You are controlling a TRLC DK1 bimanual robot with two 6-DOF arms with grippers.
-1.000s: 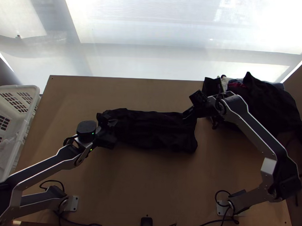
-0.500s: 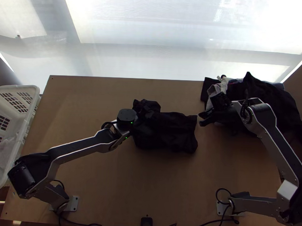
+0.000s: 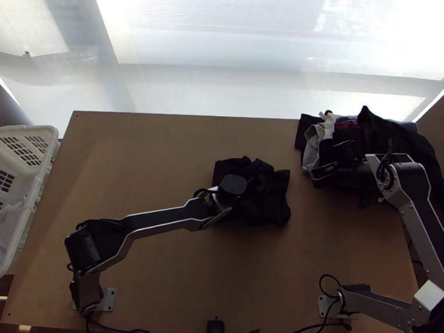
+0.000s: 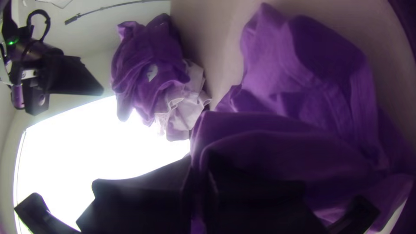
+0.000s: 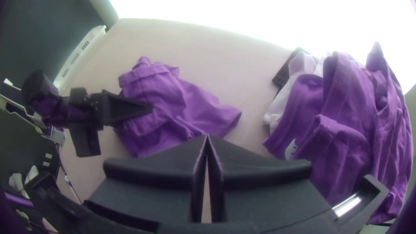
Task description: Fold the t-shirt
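The big pile of clothes (image 3: pixel 412 141) sits at the far right part of the wooden surface (image 3: pixel 160 269). It has dark clothes and some pale cloth (image 3: pixel 314 145) on its left side, with a bit of red showing too.

The dark t-shirt (image 3: pixel 274 197) is on the surface, left of the pile and a little closer to the robot. There is a strip of bare wood between the shirt and the pile. The shirt is all bunched up and wrinkly, and one part of it lies over another part.

The left tool (image 3: pixel 240 187) is left of the pile, over at the t-shirt. It is pinching the shirt, with cloth squeezed between its two black fingers. I can't tell just which part of the shirt it has.

The right tool (image 3: pixel 321 171) is up at the left edge of the pile, right of the t-shirt. Its black fingers (image 5: pixel 255 162) are closed, with the tips touching each other and no cloth between them.

A white basket (image 3: pixel 28 215) with holes in its sides is well apart from the pile, way over to the left. Some pale cloth is inside it.
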